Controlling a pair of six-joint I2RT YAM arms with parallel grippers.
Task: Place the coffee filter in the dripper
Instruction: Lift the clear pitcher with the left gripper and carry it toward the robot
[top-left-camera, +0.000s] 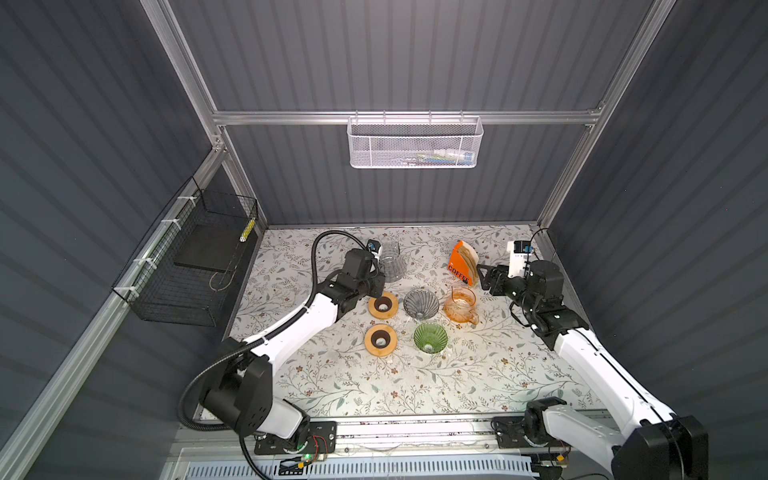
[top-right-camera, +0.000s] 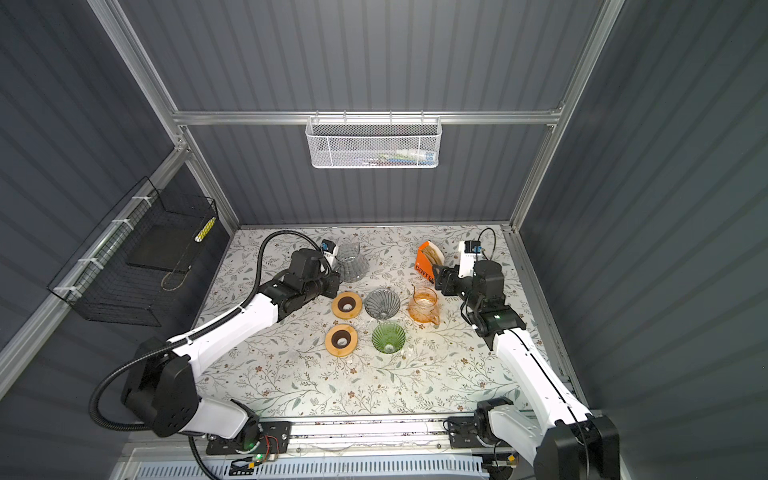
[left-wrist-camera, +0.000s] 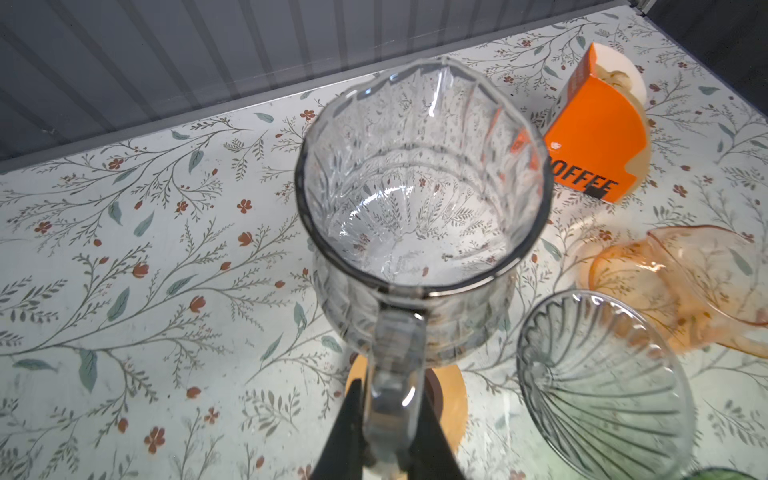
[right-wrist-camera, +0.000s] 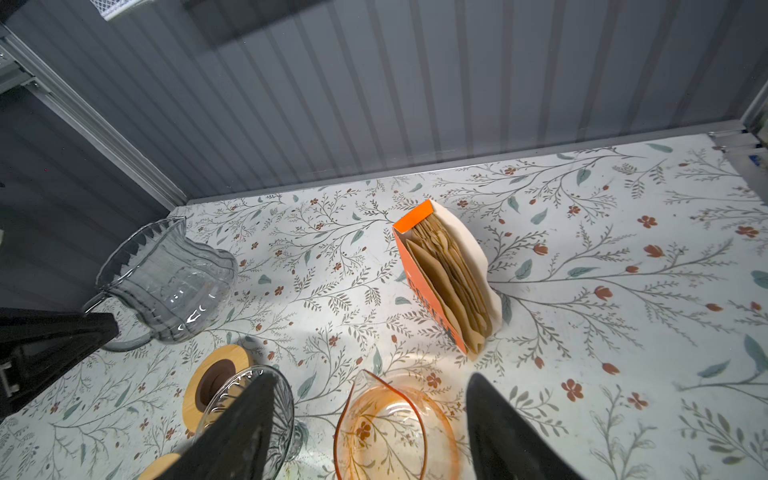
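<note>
Coffee filters (right-wrist-camera: 451, 282) stand boxed near the counter's (right-wrist-camera: 623, 232) back edge; right tool (right-wrist-camera: 372, 376) hangs wide and empty, facing them, seemingly mid-reach; next, probably pinch a single sheet; left tool (left-wrist-camera: 390, 395) clamps the handle of the glass carafe (left-wrist-camera: 415, 208).

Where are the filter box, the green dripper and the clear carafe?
filter box (top-left-camera: 459, 264): in a top view, orange front face.
green dripper (top-left-camera: 430, 337): in a top view, ribbed inner wall.
clear carafe (left-wrist-camera: 415, 208): left wrist view, glass inner wall.

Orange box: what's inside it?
Brown paper filters stand on edge in the orange box, packed together, their curved edges showing at its open side. The orange wall covers their flat faces, so the count can't be told.
</note>
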